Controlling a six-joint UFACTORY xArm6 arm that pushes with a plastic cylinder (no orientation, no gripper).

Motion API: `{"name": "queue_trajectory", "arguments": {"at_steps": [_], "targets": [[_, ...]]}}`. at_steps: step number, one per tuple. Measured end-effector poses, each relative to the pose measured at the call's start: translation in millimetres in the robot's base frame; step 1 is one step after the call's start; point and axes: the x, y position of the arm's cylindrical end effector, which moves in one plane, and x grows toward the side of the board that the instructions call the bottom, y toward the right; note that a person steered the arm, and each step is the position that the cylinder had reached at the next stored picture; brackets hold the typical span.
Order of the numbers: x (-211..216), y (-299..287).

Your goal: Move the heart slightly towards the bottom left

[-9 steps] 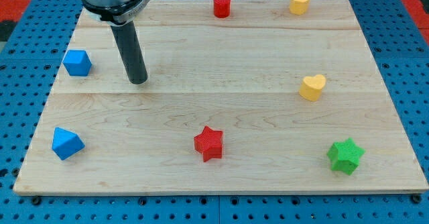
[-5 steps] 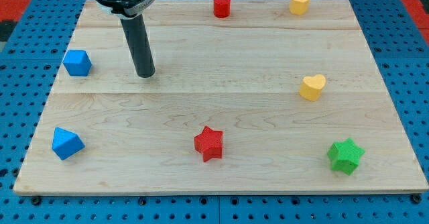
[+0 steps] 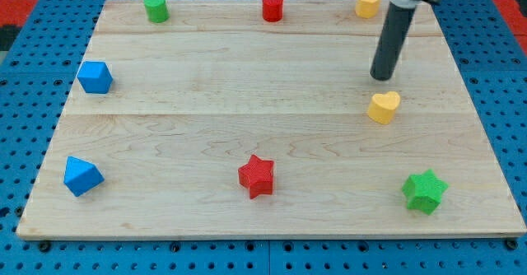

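My tip (image 3: 380, 76) rests on the wooden board (image 3: 247, 110), empty, grasping nothing, just above the yellow heart (image 3: 384, 107) at the view's right, apparently a small gap between them.

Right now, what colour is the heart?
Yellow: the heart shows clearly in the camera view.

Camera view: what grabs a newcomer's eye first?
My tip, the end of a dark rod, stands just above the yellow heart at the view's right, apart from it. Next come the bright blocks ringing the wooden board: a red star at bottom centre and a green star at bottom right.
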Motion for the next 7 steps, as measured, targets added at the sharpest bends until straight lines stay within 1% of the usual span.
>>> {"name": "queue_trajectory", "arguments": {"at_steps": [1,2,3,4,5,6,7], "targets": [[64.0,0.5],[95.5,-3.4],[101.3,-89.6],[105.2,-158.0],[123.2,-224.9],[165.0,-273.2],[143.7,-227.9]]}}
